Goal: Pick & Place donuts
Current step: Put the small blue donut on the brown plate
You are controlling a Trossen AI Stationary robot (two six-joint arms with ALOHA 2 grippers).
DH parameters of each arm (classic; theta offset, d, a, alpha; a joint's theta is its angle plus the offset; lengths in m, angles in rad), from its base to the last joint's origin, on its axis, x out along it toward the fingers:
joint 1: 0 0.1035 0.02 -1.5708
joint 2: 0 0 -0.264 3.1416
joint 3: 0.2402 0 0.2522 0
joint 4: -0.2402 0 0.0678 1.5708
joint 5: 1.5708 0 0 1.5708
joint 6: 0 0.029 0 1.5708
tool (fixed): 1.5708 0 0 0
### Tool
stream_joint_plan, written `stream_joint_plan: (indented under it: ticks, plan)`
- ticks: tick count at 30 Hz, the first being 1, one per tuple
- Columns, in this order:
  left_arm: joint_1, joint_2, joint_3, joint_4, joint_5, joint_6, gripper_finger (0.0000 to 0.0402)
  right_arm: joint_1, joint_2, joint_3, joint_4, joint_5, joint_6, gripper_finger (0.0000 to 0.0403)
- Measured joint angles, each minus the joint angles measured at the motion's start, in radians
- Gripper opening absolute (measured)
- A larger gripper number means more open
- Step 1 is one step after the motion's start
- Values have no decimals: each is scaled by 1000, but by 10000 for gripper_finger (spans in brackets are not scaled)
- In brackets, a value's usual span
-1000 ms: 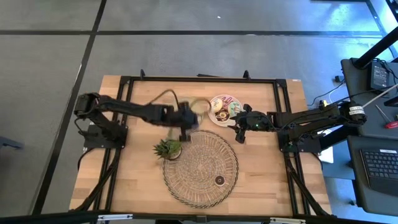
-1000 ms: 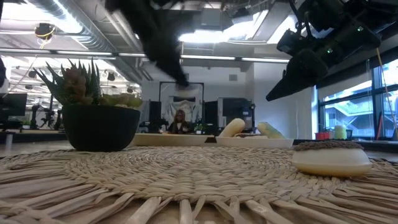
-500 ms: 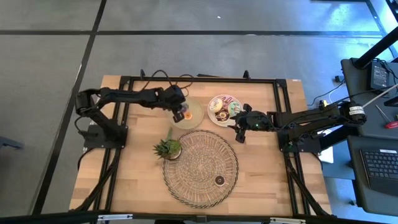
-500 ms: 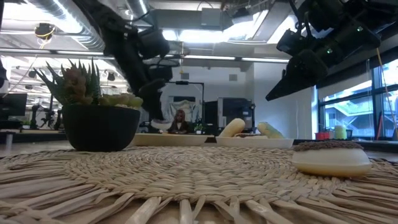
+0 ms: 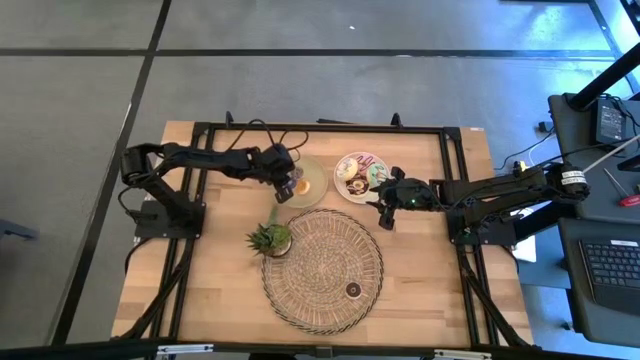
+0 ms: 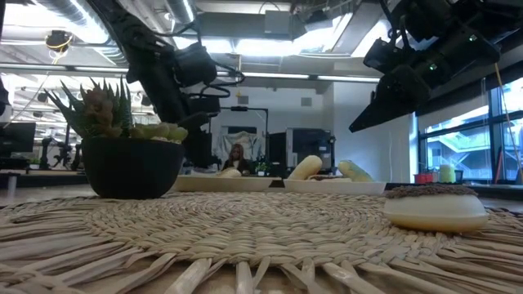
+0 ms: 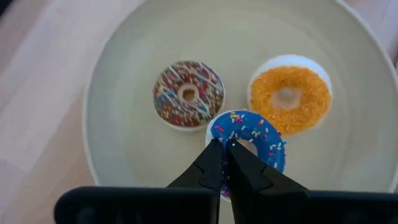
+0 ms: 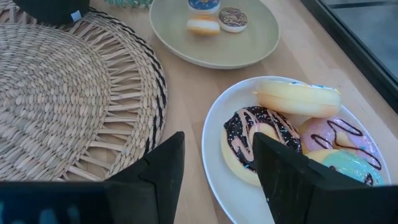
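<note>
Over the green plate [image 7: 112,149] at the far middle of the desk [image 5: 430,290], the left jaws [image 7: 224,149] were clenched on the rim of the blue donut [image 7: 252,138], which touched the orange donut [image 7: 290,99] beside the brown donut [image 7: 188,93]. The right jaws [image 8: 214,158] hung released beside the white plate [image 8: 214,168] of larger donuts [image 8: 260,140].
</note>
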Motion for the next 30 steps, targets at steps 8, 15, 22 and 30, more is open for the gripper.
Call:
stream_joint_plan:
  ticks: [8, 15, 22, 30]
  plan:
    - [0, 0, 0, 26, -1, -2, 9, 0, 0, 0, 0, 0, 3, 190]
    - [0, -4, 0, 18, -3, -16, 8, 0, 0, 0, 0, 0, 3, 191]
    - [-7, -1, 0, 13, 0, -30, 9, 0, 0, 0, 0, 0, 3, 191]
    - [-12, -1, 0, 13, 4, -47, 12, 0, 0, 0, 0, 0, 3, 191]
